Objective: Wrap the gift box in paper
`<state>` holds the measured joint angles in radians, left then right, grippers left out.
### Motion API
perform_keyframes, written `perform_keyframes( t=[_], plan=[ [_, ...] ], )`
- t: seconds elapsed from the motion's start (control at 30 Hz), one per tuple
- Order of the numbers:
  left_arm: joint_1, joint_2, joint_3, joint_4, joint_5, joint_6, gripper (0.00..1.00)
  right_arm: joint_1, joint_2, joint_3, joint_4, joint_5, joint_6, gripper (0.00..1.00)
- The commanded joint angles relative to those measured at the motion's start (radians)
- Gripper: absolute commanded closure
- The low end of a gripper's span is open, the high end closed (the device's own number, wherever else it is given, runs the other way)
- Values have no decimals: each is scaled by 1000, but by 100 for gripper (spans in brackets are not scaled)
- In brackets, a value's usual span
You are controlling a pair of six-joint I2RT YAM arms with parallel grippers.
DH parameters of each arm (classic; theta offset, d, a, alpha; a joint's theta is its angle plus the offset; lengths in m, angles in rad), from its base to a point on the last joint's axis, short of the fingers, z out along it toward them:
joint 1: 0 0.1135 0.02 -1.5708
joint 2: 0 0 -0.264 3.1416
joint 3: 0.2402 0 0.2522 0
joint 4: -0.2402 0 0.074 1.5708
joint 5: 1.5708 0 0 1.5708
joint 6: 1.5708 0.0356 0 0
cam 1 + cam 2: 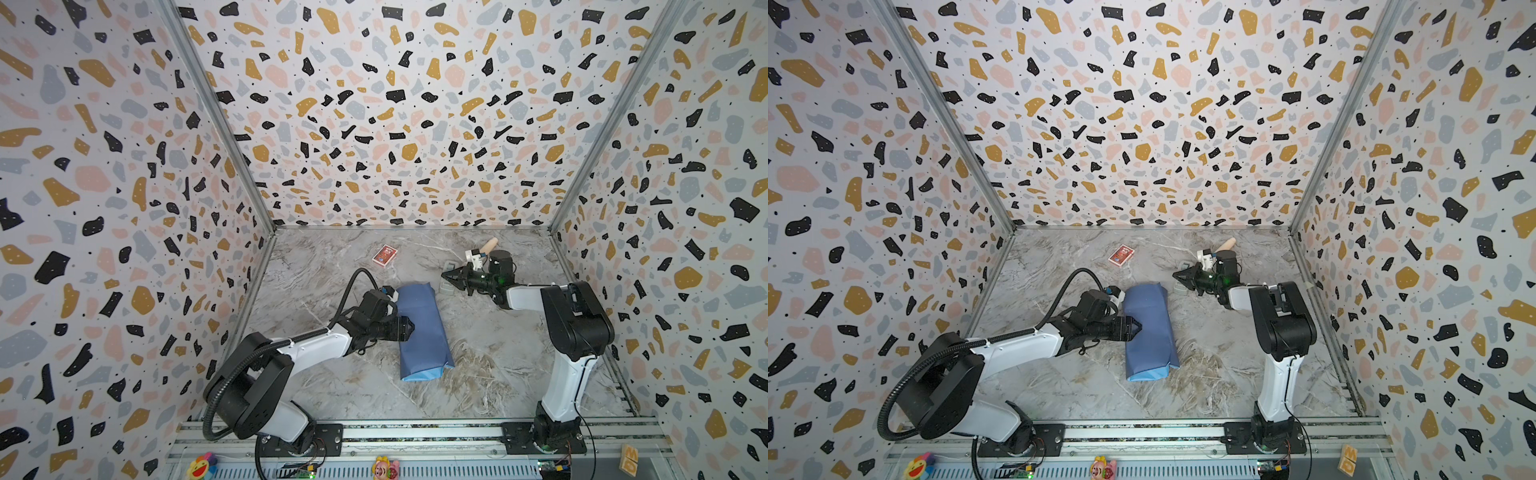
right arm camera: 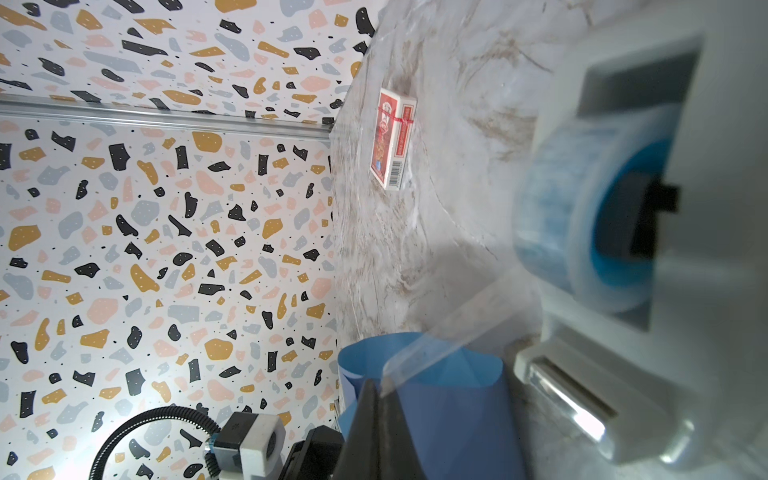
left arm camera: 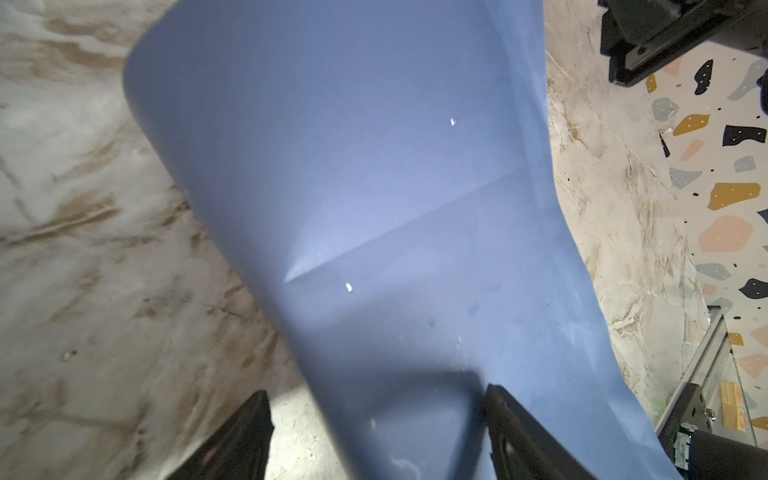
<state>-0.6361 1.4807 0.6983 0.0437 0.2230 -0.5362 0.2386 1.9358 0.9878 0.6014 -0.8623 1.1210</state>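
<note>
The blue paper [image 1: 424, 332] [image 1: 1152, 332] lies mid-table, folded over into one long bundle. The gift box is hidden. My left gripper [image 1: 411, 327] [image 1: 1139, 326] is open at the bundle's left edge. In the left wrist view the paper [image 3: 374, 187] fills the frame and the left gripper [image 3: 376, 395] straddles its edge, one finger over the table and one over the paper. My right gripper [image 1: 444, 275] [image 1: 1175, 274] [image 2: 374, 386] hovers past the bundle's far end. It is shut on a clear tape strip [image 2: 436, 336] drawn from the tape roll [image 2: 552, 216].
A grey tape dispenser [image 1: 448, 286] [image 1: 1180, 287] [image 2: 665, 332] sits on the table beside the right gripper. A red card pack [image 1: 384, 254] [image 1: 1121, 254] [image 2: 392, 141] lies near the back wall. A beige wooden handle [image 1: 488, 245] pokes out behind the right wrist.
</note>
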Motion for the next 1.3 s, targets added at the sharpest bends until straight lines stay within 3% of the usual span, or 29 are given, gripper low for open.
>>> perform_keyframes(
  t=[0.0, 0.87, 1.27],
  plan=[
    [1, 57, -61, -211, -103, 41, 21, 16, -60, -32, 22, -14, -18, 100],
    [1, 56, -61, -211, -106, 47, 21, 17, 70, -116, -39, 102, -105, 100],
    [1, 55, -63, -208, -103, 50, 21, -14, 80, -91, -200, 216, -226, 100]
  ],
)
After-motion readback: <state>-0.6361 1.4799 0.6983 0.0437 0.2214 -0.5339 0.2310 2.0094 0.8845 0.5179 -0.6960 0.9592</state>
